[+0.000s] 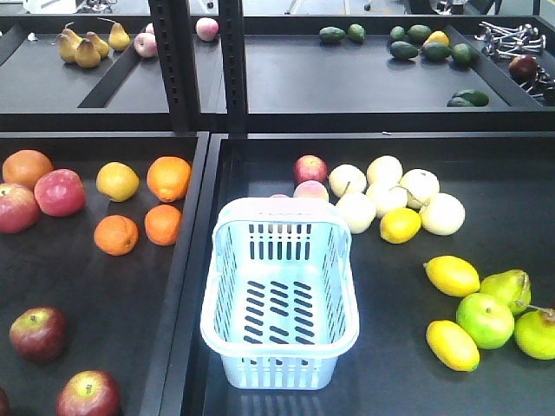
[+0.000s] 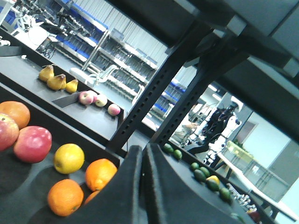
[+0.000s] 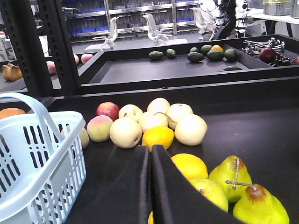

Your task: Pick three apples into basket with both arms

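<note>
The pale blue basket [image 1: 282, 211] stands empty at the left of the right-hand tray; its rim and raised handle [image 3: 42, 154] fill the left of the right wrist view. Two dark maroon apples [image 1: 37, 334] [image 1: 88, 394] lie at the front of the left tray, and a sliver of a third apple [image 1: 3, 402] shows at the frame's edge. Neither arm appears in the front view. My left gripper [image 2: 141, 149] is shut on nothing, in front of the oranges. My right gripper [image 3: 150, 148] is shut and empty, just right of the basket.
Oranges [image 1: 168, 178], a yellow fruit [image 1: 117, 181] and pink-red apples [image 1: 59, 191] lie in the left tray. Pale round fruit [image 1: 386, 195], lemons [image 1: 451, 276], pears [image 3: 231, 175] and a green apple [image 1: 485, 320] lie right of the basket. Black rack posts [image 1: 195, 61] rise behind.
</note>
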Tool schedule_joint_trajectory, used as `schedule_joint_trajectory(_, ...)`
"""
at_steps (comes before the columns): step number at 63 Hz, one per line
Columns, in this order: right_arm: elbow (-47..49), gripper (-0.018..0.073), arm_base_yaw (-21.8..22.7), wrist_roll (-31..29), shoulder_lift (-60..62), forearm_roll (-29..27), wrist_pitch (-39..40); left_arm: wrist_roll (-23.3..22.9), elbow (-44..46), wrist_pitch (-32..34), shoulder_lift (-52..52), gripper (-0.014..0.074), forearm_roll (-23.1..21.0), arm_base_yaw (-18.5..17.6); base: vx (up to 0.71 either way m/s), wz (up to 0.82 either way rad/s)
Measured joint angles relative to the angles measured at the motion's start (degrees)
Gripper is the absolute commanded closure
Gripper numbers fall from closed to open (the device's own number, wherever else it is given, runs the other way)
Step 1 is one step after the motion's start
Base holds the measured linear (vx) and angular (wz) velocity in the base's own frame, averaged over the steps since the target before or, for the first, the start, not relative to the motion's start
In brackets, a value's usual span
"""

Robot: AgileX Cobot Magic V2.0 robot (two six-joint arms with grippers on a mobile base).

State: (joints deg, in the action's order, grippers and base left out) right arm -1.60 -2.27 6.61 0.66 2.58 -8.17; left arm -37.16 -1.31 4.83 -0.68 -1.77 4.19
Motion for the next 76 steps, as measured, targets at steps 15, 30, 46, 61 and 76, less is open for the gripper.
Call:
schedule_joint_trajectory(15, 0.0, 0.0564, 0.0, 0.0, 0.0, 0.0, 0.0, -16.9, 0.0, 4.0, 0.0, 0.0603, -0.1, 0.0, 0.00, 0.00)
schedule_joint_trajectory(30, 0.0, 0.0564, 0.0, 0.0, 0.0, 0.0, 0.0, -36.7, 0.0, 22.2, 0.0, 0.0603, 6.1, 0.0, 0.00, 0.00)
schedule_joint_trajectory(46, 0.0, 0.0564, 0.0, 0.0, 0.0, 0.0, 0.0, -51.0, 6.5, 25.2, 0.0, 0.0603, 29.5, 0.0, 0.00, 0.00)
schedule_joint_trajectory(61, 0.0, 0.0564, 0.0, 0.0, 0.0, 0.0, 0.0, -52.7, 20.7, 21.4, 5.1, 0.0603, 52.3, 0.0, 0.00, 0.00)
schedule_joint_trajectory(76, 0.0, 0.0564, 0.0, 0.0, 0.0, 0.0, 0.0, -56.4, 29.8, 24.3, 20.0, 0.0603, 67.6, 0.0, 0.00, 0.00)
